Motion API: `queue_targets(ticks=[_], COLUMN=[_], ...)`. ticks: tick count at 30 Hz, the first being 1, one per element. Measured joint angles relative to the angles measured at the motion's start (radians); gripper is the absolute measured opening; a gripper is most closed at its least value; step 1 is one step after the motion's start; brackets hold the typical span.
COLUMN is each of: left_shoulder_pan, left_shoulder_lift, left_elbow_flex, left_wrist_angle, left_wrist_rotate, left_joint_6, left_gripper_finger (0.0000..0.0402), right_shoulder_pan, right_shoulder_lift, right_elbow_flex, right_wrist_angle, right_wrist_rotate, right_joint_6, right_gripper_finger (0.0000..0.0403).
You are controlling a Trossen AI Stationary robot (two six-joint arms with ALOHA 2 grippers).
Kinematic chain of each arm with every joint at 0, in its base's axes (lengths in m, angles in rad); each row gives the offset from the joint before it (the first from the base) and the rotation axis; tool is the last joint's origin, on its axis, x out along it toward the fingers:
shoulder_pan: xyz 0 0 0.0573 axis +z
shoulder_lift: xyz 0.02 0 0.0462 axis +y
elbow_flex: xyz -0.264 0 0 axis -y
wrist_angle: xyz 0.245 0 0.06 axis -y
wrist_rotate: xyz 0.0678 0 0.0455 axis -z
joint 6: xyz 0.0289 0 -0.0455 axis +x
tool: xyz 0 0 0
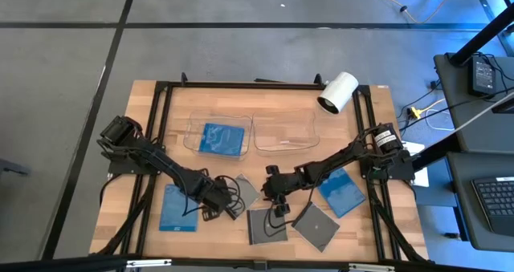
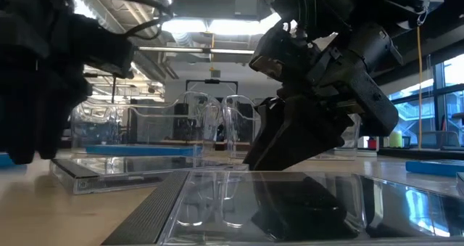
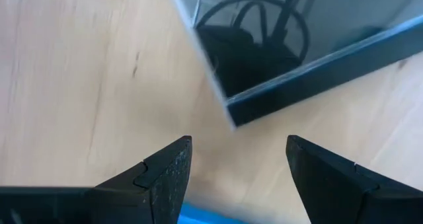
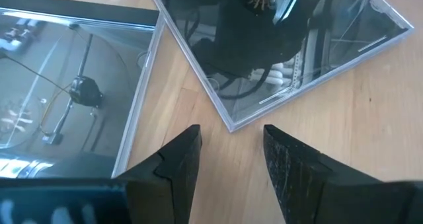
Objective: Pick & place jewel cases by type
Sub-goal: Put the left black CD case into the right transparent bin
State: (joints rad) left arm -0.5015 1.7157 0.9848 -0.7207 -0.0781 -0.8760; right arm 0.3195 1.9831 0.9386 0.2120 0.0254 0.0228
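So far only one blue case [image 1: 222, 138] has been sorted: it lies flat in the left clear tray [image 1: 193, 136], while the right clear tray [image 1: 283, 147] beside it holds nothing that I can see. Going left to right across the near half of the table [image 1: 144, 95], a second blue case [image 1: 178, 207] lies square to the table's edges, and the left gripper [image 1: 218, 209] hovers just beside it with its fingers spread wide and nothing between them, aimed at the corner of a dark case [image 1: 244, 190] that sits turned like a diamond. Next comes another dark case [image 1: 266, 225], roughly square to the edges, with the right gripper [image 1: 278, 212] low over bare wood just behind it, fingers part open and empty. A third dark case [image 1: 317, 226] lies skewed, corner toward the front, and the last blue case [image 1: 341, 191] is tilted too. By my reckoning five cases remain to be placed; only the two blue ones have a true long axis.
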Motion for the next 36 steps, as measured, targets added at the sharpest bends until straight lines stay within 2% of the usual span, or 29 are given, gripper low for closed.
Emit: queue_targets(ticks=[6,10,14,20,27,36], left_shoulder_pan=[-0.030,-0.043,-0.045,-0.042,-0.041,-0.050], left_shoulder_lift=[0.007,0.041,0.076,0.073,0.080,0.082], left_elbow_flex=[0.000,0.003,0.006,0.001,-0.001,-0.002], left_wrist_angle=[0.000,0.007,0.002,0.056,0.173,0.196], left_wrist_rotate=[-0.097,-0.087,-0.090,-0.115,-0.148,-0.197], left_joint_6=[0.072,0.115,0.081,0.096,0.140,0.226], left_gripper_finger=[0.0242,0.0242,0.0242,0.0240,0.0204,0.0164], right_shoulder_pan=[0.000,-0.001,-0.001,-0.001,-0.002,-0.002], right_shoulder_lift=[0.000,0.000,0.000,0.000,0.000,0.000], right_elbow_flex=[0.000,0.000,0.000,0.001,0.001,0.001], right_wrist_angle=[0.002,0.003,0.005,0.008,0.013,0.019], right_wrist_rotate=[0.003,0.004,0.005,0.006,0.007,0.008], right_joint_6=[0.001,0.001,0.000,0.000,-0.003,-0.002], right_gripper_finger=[0.0170,0.0170,0.0170,0.0170,0.0170,0.0170])
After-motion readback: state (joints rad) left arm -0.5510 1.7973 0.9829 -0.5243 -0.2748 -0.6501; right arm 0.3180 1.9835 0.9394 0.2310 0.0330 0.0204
